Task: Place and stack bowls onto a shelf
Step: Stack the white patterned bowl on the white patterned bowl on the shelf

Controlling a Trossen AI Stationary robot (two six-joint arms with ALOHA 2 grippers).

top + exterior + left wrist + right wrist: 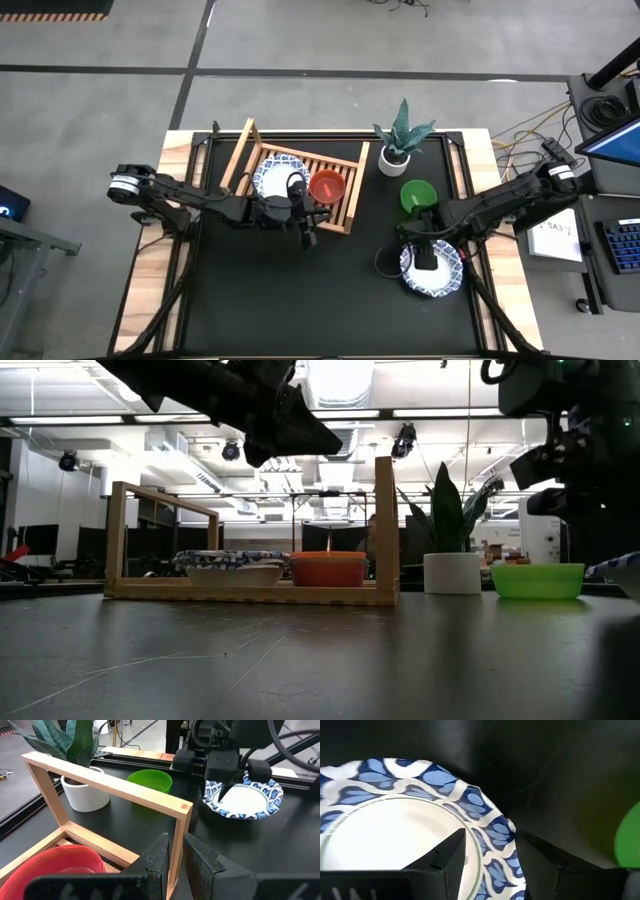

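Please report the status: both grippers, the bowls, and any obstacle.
Left gripper nearly shut, empty, beside the light wooden slatted shelf. Right gripper open, straddling rim of white blue-patterned bowl on the table. Red bowl on the shelf. Nothing in the way.

Black table top (300,300). Directly on it: wooden shelf (345,185) at far edge, left of centre; potted plant (398,150) beside; green bowl (417,195); blue-rimmed bowl (445,280) right side.

A robotics lab or open workshop hall is indicated. A bare concrete floor (330,40) marked with dark lines is seen around the worktop (170,150). Cables (525,130), a keyboard (622,245) and a monitor (615,140) are set beside it; ceiling strip lights (340,415) and distant desks are seen beyond.
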